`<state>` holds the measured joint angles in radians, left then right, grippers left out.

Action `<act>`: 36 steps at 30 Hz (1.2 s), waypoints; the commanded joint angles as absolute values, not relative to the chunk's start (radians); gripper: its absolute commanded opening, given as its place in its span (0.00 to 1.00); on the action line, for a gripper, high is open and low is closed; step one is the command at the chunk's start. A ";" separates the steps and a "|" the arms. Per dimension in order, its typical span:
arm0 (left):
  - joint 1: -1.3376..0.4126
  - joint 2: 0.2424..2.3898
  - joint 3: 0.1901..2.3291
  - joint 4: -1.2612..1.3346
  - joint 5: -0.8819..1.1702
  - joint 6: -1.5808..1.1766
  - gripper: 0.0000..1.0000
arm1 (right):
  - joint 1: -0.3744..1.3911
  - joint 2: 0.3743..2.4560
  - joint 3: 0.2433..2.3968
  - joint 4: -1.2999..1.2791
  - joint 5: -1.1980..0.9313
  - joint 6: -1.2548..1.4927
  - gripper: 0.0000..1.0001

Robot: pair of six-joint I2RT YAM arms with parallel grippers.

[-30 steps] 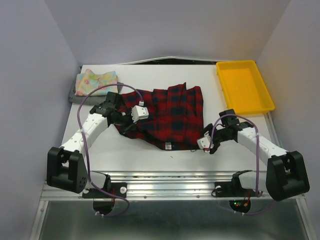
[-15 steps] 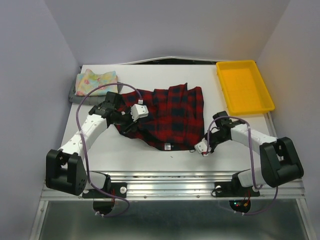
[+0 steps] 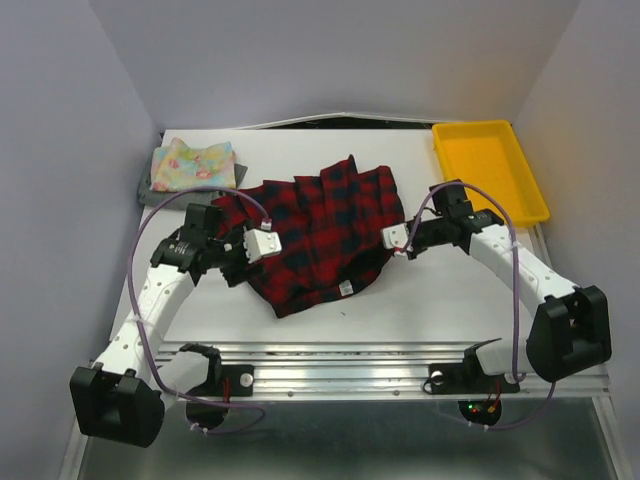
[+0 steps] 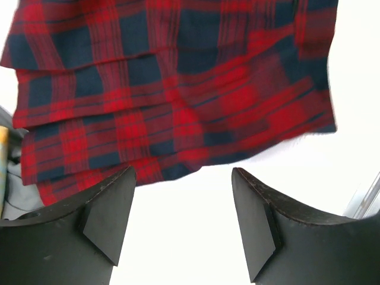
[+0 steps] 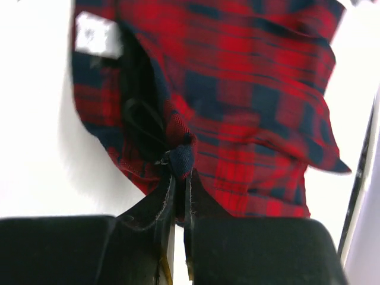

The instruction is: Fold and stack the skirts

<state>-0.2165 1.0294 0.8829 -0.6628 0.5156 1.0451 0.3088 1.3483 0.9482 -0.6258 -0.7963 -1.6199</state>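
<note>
Left of the yellow tray (image 3: 540,206), the plaid skirt (image 3: 310,235) lies rumpled, unfolded, one corner clamped by the right gripper (image 5: 178,178) (jaws together on cloth); the left gripper (image 4: 183,178) gapes empty. Farther left, the floral skirt (image 3: 193,163) sits folded atop the grey skirt (image 3: 147,191); open table (image 3: 430,300) flanks the plaid's near edge.

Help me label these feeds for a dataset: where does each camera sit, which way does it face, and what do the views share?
Top external: fixed above and behind the arm bases, looking down on the table; both arms, left claw and right claw show.
Left wrist: on the left wrist, looking past its open claw at the plaid skirt edge.
Right wrist: on the right wrist, looking along its claw, shut on a skirt fold.
Shared: all three see the plaid skirt.
</note>
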 commanded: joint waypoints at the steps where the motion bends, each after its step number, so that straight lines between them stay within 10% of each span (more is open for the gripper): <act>1: -0.206 0.997 0.827 -0.745 0.534 1.192 0.77 | 0.314 1.330 1.049 -0.571 -0.821 -1.312 0.01; 36: -0.587 1.129 0.489 -0.431 0.431 1.453 0.67 | 0.314 1.318 1.039 -0.431 -0.643 -0.855 0.01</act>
<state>-0.5819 1.1103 0.4995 -0.4515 0.4458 1.4471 0.3092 1.3502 1.0130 -0.4934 -0.6716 -0.9184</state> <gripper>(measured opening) 0.718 0.075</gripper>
